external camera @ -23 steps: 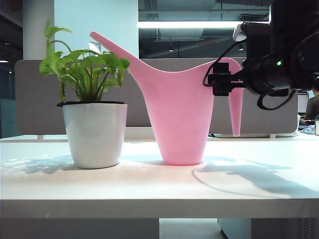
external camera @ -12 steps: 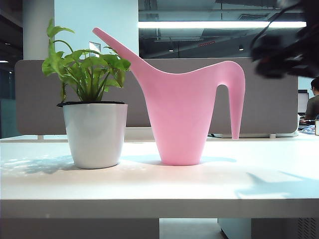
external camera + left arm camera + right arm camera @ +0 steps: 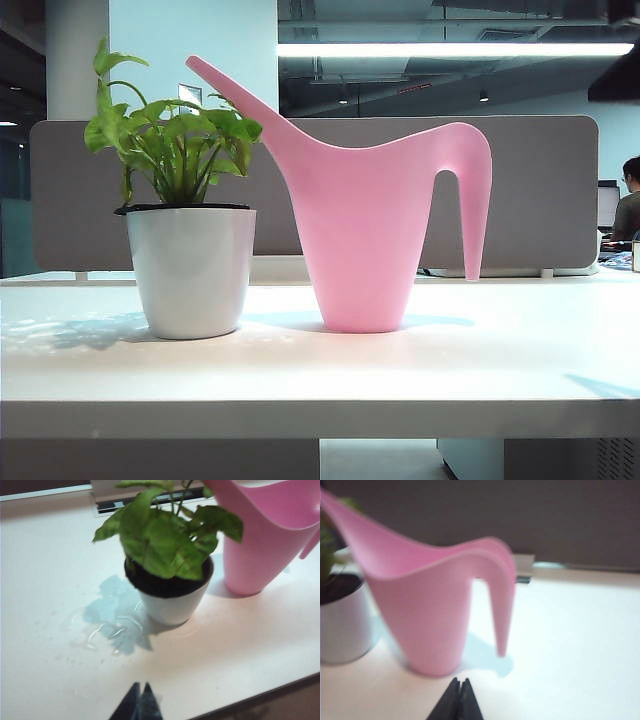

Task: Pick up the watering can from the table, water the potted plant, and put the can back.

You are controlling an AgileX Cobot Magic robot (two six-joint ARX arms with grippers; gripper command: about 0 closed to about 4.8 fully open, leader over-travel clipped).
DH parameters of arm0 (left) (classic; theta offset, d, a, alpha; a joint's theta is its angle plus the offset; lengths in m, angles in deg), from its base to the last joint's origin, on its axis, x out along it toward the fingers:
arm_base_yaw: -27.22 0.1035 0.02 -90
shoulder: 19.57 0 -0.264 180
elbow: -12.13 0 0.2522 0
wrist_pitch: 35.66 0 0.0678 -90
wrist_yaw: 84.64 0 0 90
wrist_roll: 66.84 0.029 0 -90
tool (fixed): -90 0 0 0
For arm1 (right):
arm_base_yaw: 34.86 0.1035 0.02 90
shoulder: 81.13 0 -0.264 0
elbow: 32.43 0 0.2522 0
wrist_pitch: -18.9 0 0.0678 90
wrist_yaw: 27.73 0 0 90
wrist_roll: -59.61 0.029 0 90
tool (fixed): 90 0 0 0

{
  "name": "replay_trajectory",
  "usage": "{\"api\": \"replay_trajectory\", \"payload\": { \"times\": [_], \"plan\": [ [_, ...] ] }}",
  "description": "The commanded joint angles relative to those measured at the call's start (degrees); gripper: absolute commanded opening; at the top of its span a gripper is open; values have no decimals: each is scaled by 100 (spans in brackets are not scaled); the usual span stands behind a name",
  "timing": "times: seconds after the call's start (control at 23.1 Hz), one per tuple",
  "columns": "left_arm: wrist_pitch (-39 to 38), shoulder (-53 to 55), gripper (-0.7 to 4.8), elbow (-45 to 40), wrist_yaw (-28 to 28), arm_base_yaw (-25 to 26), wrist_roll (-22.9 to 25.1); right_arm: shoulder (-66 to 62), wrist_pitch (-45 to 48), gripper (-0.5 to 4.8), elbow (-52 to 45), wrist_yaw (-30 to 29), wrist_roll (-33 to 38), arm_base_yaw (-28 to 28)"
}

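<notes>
Both my left gripper (image 3: 140, 700) and right gripper (image 3: 458, 697) are clenched empty above the table (image 3: 500, 370); watering can (image 3: 360, 240) stands beside potted plant (image 3: 185, 230), task seemingly complete.

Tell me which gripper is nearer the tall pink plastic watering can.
Right, as far as the wrist views show. The right gripper, shut, faces the watering can on its handle side. The left gripper, shut, sits beyond the white-potted green plant.

Grey partition panel (image 3: 540, 190), long ceiling strip light (image 3: 440, 49), pale wall (image 3: 190, 45)
</notes>
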Motion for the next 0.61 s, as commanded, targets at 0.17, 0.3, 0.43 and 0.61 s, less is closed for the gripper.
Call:
{"api": "replay_trajectory", "payload": {
  "times": [0.17, 0.3, 0.43, 0.61],
  "plan": [
    [105, -863, 3, -1368, 0, 168, 4, 647, -48, -6, -737, 24, 20, 568],
    [608, -1246, 3, -1816, 2, 205, -13, 837, -114, -6, -1005, 24, 20, 811],
    [1058, -1655, 3, -2164, -2, 273, -15, 957, -466, -6, -1093, 26, 24, 1130],
    [1506, -2275, 3, -2761, 0, 352, -15, 953, -647, -6, -1093, 57, 24, 1480]
  ]
}}
